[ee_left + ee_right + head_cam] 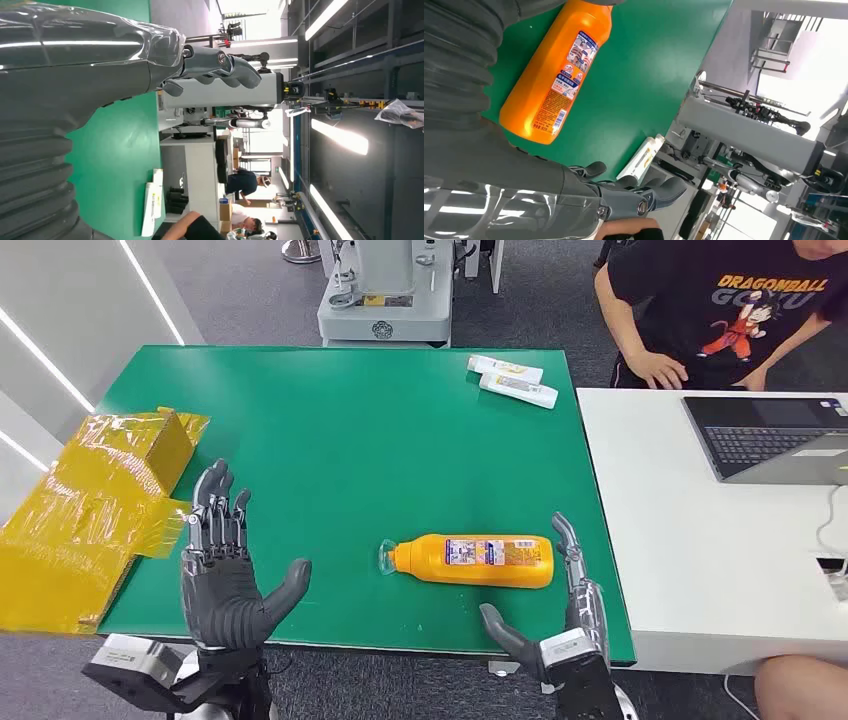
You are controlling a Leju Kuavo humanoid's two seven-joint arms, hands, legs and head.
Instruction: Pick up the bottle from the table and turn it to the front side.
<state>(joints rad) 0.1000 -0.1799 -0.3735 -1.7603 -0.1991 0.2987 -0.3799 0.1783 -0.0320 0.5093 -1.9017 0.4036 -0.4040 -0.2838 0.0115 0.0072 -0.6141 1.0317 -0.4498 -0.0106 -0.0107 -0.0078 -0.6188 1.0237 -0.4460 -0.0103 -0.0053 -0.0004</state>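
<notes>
Nothing done yet: bottle lying flat on counter, cap toward 9 o'clock. Right hand spread, empty, at its 5 o'clock; left hand spread, empty, at 9. Grasping and turning still ahead.

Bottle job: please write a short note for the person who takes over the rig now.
Left hand: open, raised over the near left of the green table, holding nothing.
Right hand: open, at the near edge beside the bottle's base, not gripping.
Orange bottle: lies on its side, near right of the table, neck toward the left hand, label with small print facing up.
Done: nothing.
Left: grasp, lift, turn to its front.
</notes>
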